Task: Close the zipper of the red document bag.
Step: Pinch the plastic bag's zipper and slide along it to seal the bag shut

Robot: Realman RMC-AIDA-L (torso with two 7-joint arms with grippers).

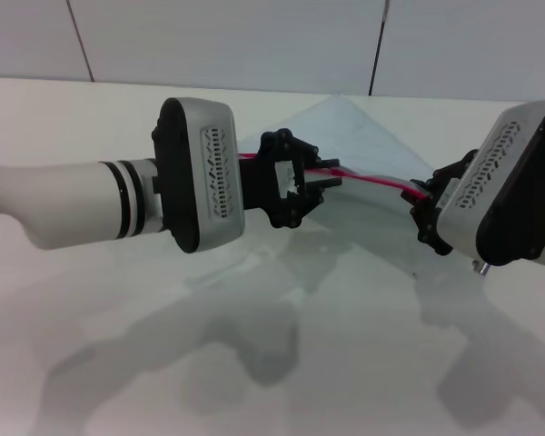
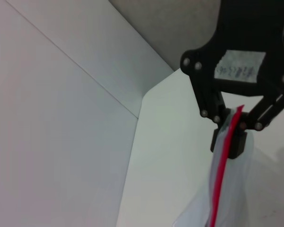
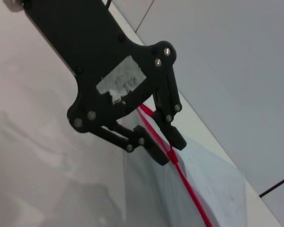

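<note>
The red document bag (image 1: 350,136) is a translucent pale pouch held up off the white table (image 1: 91,345) between both arms. Its zipper (image 1: 374,180) is a thin red strip stretched between the two grippers. My left gripper (image 1: 322,186) is shut on one end of the strip, and the left wrist view shows its fingers (image 2: 236,144) pinching the zipper (image 2: 218,184) with the bag (image 2: 201,210) hanging beyond. My right gripper (image 1: 421,196) is shut on the strip partway along. In the right wrist view its fingers (image 3: 156,153) clamp the zipper (image 3: 191,196) at the bag's (image 3: 217,184) edge. I cannot make out the slider.
A pale panelled wall (image 1: 254,36) stands behind the table. Shadows of both arms fall on the table surface in front of me.
</note>
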